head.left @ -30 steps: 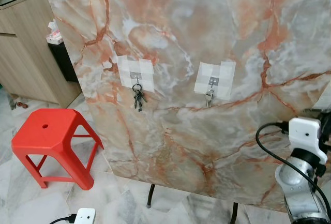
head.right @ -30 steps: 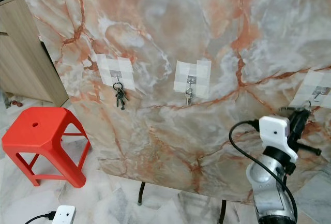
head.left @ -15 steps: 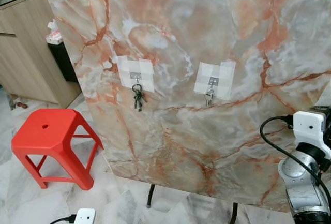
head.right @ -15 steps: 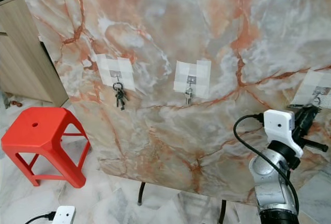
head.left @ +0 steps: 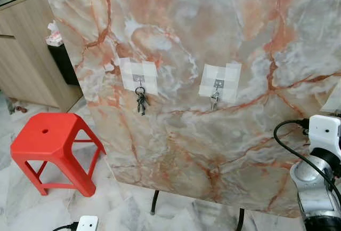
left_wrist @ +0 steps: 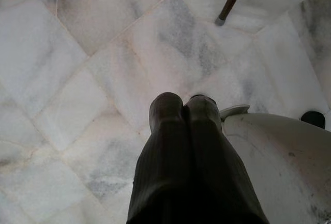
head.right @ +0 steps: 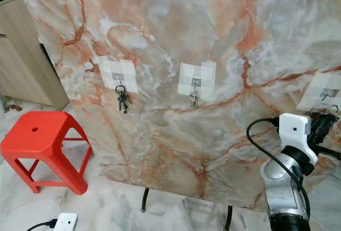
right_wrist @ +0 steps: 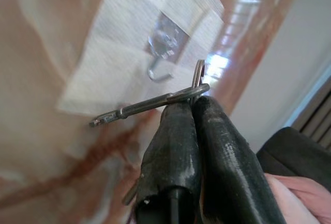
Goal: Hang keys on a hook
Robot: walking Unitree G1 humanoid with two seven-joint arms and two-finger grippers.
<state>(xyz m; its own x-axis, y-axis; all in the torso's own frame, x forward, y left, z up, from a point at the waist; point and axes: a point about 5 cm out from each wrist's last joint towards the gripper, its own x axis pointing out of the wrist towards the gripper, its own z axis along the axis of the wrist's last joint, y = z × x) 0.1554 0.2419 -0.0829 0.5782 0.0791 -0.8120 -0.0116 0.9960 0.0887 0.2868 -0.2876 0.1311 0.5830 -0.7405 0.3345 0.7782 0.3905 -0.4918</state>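
Raised, right gripper point(right_wrist: 190, 111) pinches key point(right_wrist: 150, 105) beside hook point(right_wrist: 161, 69).

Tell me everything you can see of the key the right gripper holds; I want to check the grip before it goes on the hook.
The key is a slim grey metal one on a thin split ring. The right gripper pinches it at the ring end between its shut black fingertips. Its shaft sticks out sideways, roughly level. It hangs just short of the empty metal hook on its white adhesive patch, touching neither.
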